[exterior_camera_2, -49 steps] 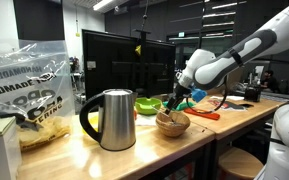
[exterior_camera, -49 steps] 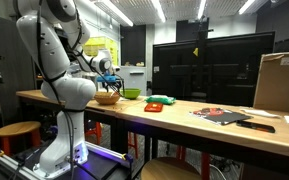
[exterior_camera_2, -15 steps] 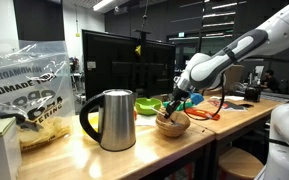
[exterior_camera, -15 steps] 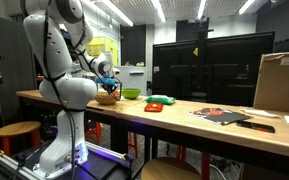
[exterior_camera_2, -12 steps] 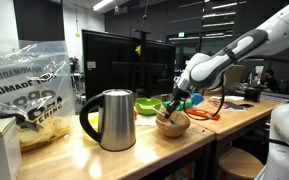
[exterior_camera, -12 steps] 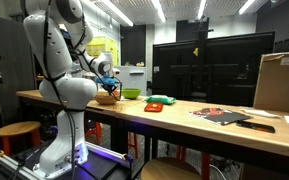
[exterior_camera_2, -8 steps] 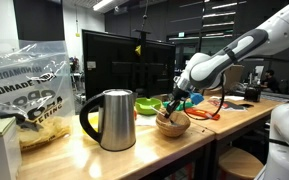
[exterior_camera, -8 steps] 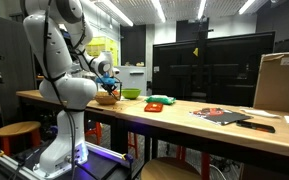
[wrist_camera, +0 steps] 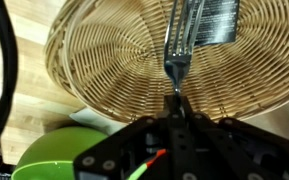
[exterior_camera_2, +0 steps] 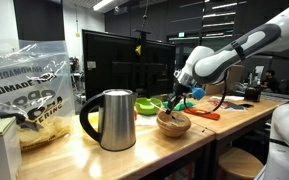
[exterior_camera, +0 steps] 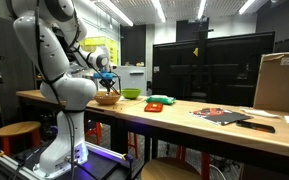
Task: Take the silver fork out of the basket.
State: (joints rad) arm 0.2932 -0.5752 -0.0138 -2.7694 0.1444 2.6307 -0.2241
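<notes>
1. The gripper (wrist_camera: pixel 177 108) has its fingers pressed narrow on the neck of the fork (wrist_camera: pixel 187 35), just behind the tines, so the grasp is done.
2. In the wrist view the fork lies crosswise in the gripper, with its wider end out over the basket (wrist_camera: pixel 104 50), which lies directly under the tool.
3. In an exterior view the gripper (exterior_camera_2: pixel 180 97) stands above the basket (exterior_camera_2: pixel 172 124) with no clear gap between them. The fork is too small there to tell if its tip is free of the rim.
4. I judge the lift is not yet begun, because the fork still reaches down into the basket.
5. What is left is to lift the fork and carry it aside, away from the green bowl (wrist_camera: pixel 54 160) just beside the gripper, and to put it on the table (exterior_camera_2: pixel 199 140).
</notes>
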